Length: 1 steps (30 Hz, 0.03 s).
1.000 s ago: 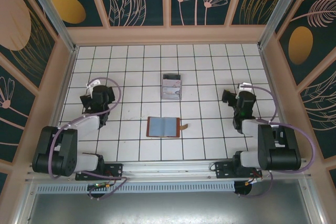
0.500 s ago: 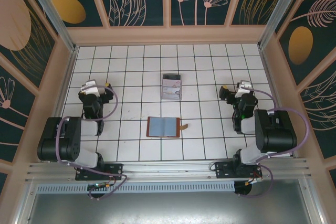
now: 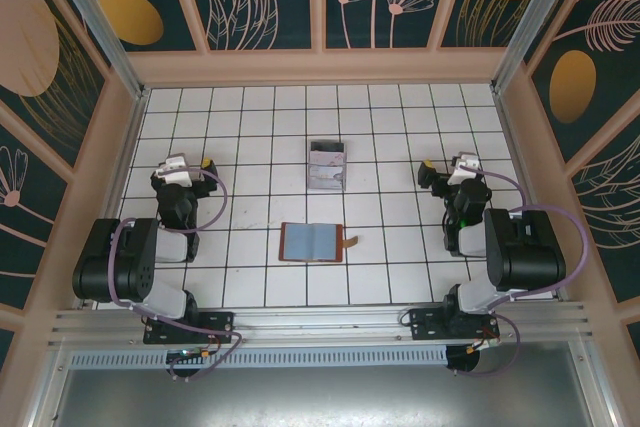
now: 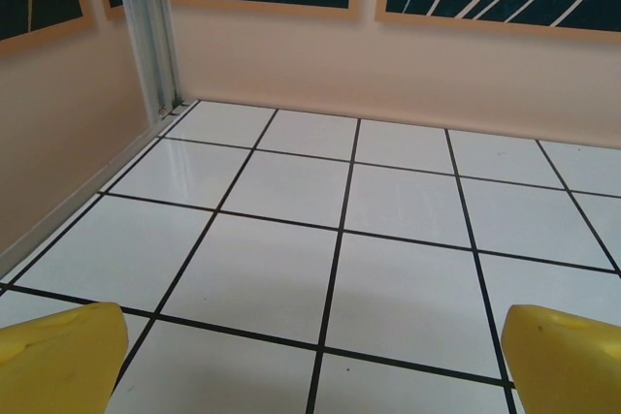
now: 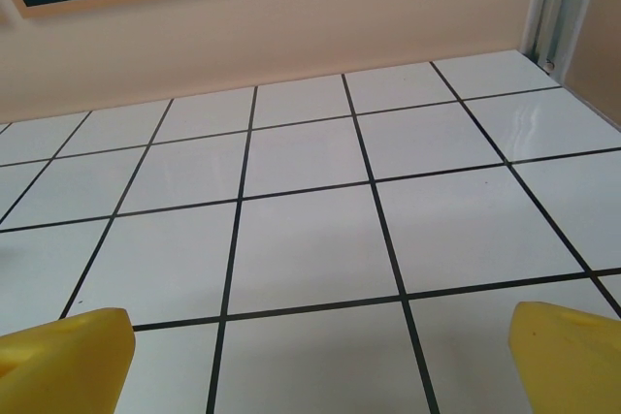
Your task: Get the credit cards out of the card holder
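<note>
Both arms have moved up slightly since a second ago. The left gripper (image 3: 185, 167) and the right gripper (image 3: 452, 171) face the far wall. Their yellow fingers (image 4: 58, 361) are spread wide and hold nothing. The card holder (image 3: 316, 242) has not moved. It lies open between the two grippers, a bit closer to the arm bases. A small grey tray (image 3: 328, 165) sits between them too, just past the holder. The floor (image 5: 310, 239) is white tiles with black lines. The walls are pink with dark flower pictures.

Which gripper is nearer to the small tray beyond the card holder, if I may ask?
Right, slightly. The right gripper sits to the tray's right; the left gripper sits farther away on its left.
</note>
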### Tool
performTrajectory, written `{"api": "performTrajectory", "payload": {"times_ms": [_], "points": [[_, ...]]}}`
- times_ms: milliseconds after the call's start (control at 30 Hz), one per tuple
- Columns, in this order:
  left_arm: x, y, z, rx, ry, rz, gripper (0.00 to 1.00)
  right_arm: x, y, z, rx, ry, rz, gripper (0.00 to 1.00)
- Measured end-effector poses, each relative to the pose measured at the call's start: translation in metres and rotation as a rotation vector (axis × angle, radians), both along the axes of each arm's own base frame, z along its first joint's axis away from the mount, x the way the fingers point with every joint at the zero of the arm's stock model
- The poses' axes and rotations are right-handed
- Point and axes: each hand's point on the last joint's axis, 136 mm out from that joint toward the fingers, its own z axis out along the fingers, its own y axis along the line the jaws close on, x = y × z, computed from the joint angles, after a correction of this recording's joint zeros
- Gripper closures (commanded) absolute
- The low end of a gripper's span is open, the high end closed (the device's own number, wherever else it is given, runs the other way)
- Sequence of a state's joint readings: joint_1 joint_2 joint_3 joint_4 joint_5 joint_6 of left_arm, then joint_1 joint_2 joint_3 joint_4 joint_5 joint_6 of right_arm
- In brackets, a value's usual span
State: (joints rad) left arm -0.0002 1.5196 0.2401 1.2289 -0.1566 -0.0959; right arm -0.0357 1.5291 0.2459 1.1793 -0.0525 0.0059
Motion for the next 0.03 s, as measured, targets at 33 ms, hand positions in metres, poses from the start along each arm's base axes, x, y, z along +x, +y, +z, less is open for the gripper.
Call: {"api": "performTrajectory", "payload": {"times_ms": [33], "points": [[0.0, -0.0001, 0.0002, 0.0, -0.001, 0.0, 0.01, 0.0, -0.0002, 0.0, 0.0, 0.0, -0.001, 0.01]]}}
